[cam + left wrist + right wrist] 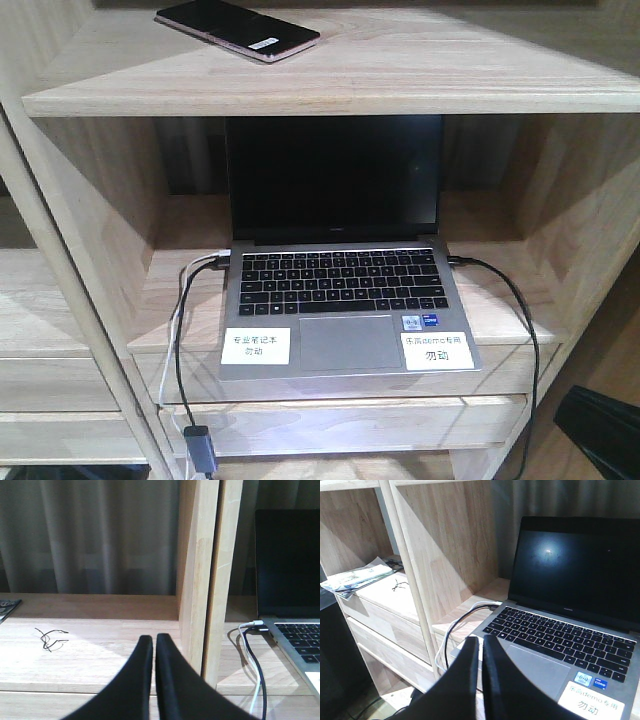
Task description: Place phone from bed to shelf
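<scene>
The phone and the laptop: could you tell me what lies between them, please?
In the front view, one shelf board separates the phone above from the laptop below.

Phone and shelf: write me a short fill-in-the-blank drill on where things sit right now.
1. The phone lies on the shelf board directly ____ the laptop.
2. The laptop's screen is ____.
3. The left gripper has its fingers ____ and holds nothing.
4. The white labels sit on the laptop's palm rest on either side of the ____.

Missing words: above; black; together; touchpad
</scene>
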Tool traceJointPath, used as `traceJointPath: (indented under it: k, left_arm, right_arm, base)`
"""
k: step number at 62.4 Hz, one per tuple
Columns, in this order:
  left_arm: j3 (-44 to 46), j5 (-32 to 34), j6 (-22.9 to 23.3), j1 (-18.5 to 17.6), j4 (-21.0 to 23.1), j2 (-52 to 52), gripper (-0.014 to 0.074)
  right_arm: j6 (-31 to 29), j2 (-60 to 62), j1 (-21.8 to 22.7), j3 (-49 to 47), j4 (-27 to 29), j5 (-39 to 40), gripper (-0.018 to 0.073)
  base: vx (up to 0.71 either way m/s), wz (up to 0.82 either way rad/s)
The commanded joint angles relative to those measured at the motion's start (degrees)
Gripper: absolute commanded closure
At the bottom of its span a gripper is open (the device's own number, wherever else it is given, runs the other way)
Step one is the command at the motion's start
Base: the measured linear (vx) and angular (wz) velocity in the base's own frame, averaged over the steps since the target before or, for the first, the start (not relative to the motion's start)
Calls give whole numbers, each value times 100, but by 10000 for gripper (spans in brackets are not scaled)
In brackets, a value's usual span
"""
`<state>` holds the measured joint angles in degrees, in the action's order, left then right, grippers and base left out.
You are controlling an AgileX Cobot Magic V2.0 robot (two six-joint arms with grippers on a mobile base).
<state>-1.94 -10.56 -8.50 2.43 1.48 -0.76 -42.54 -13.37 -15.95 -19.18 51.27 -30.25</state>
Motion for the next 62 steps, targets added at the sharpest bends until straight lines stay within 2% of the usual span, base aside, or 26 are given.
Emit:
traceJointPath:
  k: [1, 15, 21, 26, 29, 35, 50, 53, 56, 62]
  left_arm:
    - [122, 415, 33, -20, 52, -77, 595]
    - [122, 415, 33, -20, 52, -77, 595]
    - [122, 415, 33, -20, 52, -77, 595]
    - [122, 415, 33, -20, 52, -77, 595]
    - [122, 415, 33, -20, 52, -77, 595]
    - [122, 415, 33, -20, 52, -77, 595]
    - [122, 415, 33, -20, 52, -77, 595]
    - [122, 415, 33, -20, 52, -77, 595]
    - [122, 415, 33, -20, 52, -77, 595]
    - [122, 415, 33, -20, 52, -77, 595]
  right_arm:
    - [-64, -58, 26, -164, 169, 240, 564]
    - [-59, -58, 26, -164, 176, 510, 564]
    - [-59, -58, 26, -164, 14, 718, 564]
    - [55, -58, 26, -164, -349, 923, 564]
    - [341, -58, 26, -164, -767, 1033, 564]
    - [1334, -58, 26, -164, -1811, 1117, 564]
    - [3979, -58, 26, -164, -5036, 1151, 564]
    - [4414, -58, 26, -164, -5546, 1161, 564]
    - [4652, -58, 26, -164, -5850, 1161, 564]
    - [4634, -58, 26, -164, -5969, 1166, 564]
  base:
    - [0, 0]
    - [0, 0]
    - [0, 0]
    - [0, 0]
    - [0, 0]
    - [0, 0]
    - [0, 0]
    - [0, 0]
    - [0, 0]
    - [0, 0]
